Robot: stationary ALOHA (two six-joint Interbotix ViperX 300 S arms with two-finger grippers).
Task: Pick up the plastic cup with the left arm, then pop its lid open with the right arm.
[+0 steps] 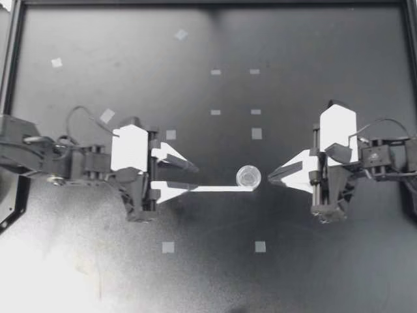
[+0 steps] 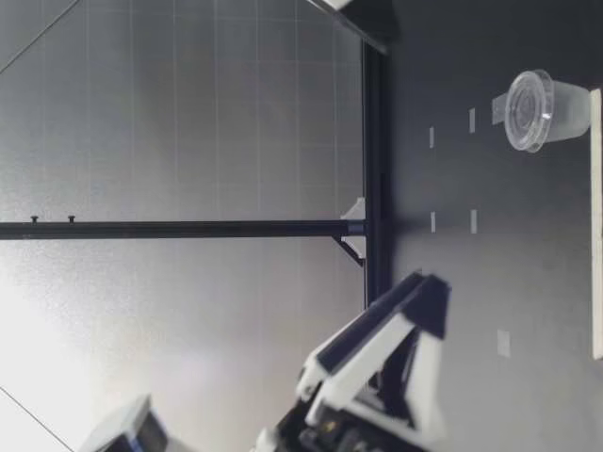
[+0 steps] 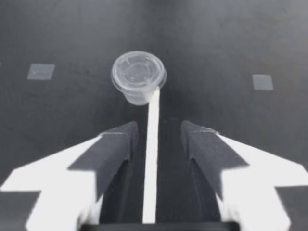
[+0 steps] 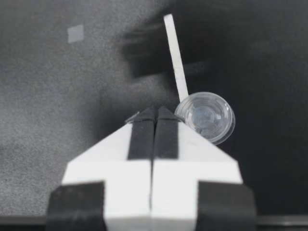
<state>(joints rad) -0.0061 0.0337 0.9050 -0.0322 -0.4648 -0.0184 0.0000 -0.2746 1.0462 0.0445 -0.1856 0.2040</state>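
Black tabletop (image 1: pixel 98 274) bore a small lidded cup (image 1: pixel 248 175), upright at its middle. My left gripper (image 1: pixel 194 178) was spread, and a white strip (image 1: pixel 221 188) between its 2 fingers reached the cup. My right gripper (image 1: pixel 272 176), pressed together, pointed just beside it. Any contact looked best kept slow and low, as so light a cup would likely tip.

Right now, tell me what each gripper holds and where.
Nothing: left gripper open, white strip between its fingers untouched; right gripper shut, empty, beside the cup.

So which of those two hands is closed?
The right hand, beside the clear cup: its fingers are pressed together. The left hand has its fingers apart, with a white strip lying between them.
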